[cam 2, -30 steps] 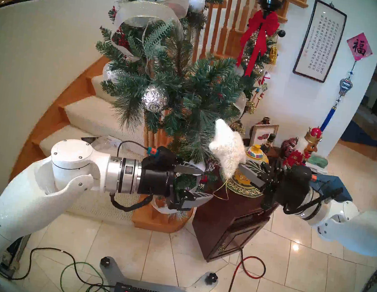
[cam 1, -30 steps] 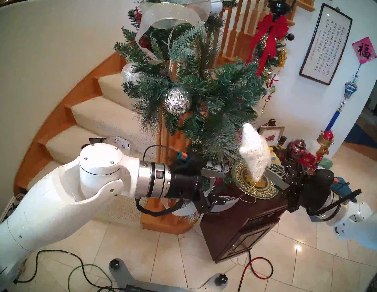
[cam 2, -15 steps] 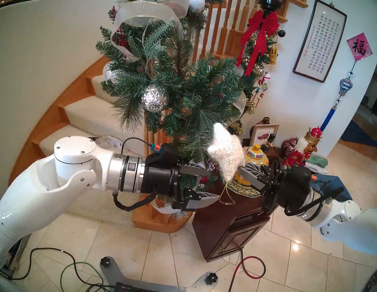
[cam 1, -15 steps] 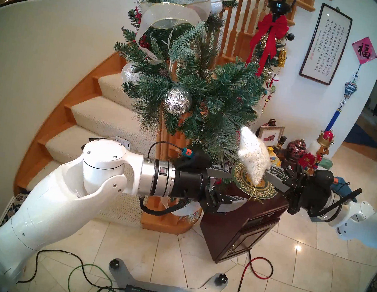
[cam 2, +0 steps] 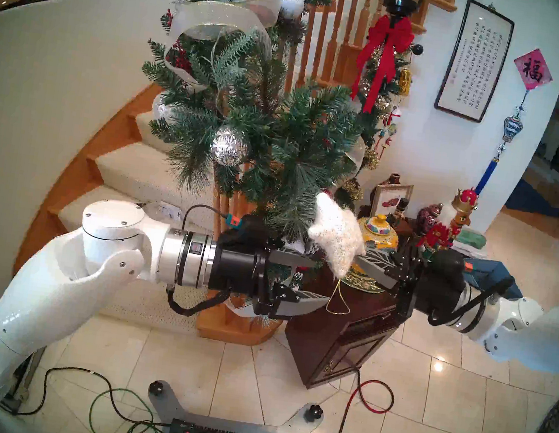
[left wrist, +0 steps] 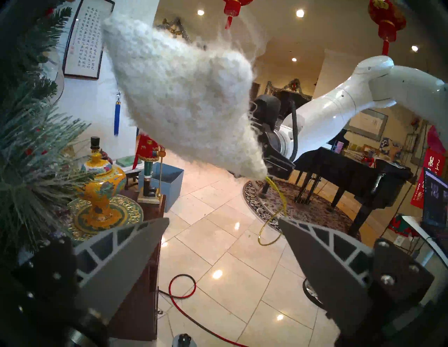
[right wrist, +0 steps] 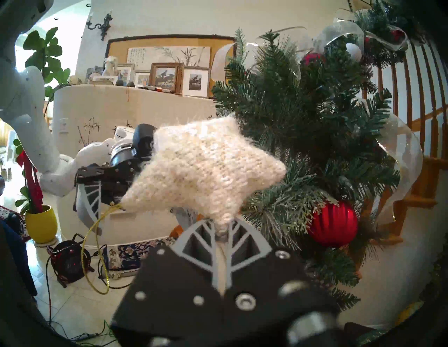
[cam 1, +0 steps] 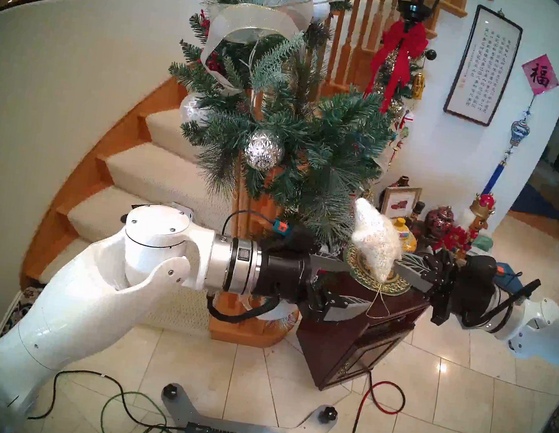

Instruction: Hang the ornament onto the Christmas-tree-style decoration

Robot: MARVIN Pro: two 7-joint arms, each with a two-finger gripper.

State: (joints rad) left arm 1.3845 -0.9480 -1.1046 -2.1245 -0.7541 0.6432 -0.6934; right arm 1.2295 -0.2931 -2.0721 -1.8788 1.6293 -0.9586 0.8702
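We saw the white star ornament (cam 1: 376, 238) held beside the pine garland (cam 1: 303, 136), one point clamped in our right gripper (cam 1: 397, 263), its long axis upright, gold loop (cam 1: 378, 303) dangling just beyond our spread left gripper (cam 1: 355, 286) fingertips.

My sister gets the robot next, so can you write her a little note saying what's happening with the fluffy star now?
Right tool: shut on one point of the white star.
Left tool: open, empty, beside the star's hanging gold loop.
Star: held in the air next to the lower branches of the green garland, not hung.
Done: star picked up and brought to the garland.
Left: get the loop over a branch, then let go.
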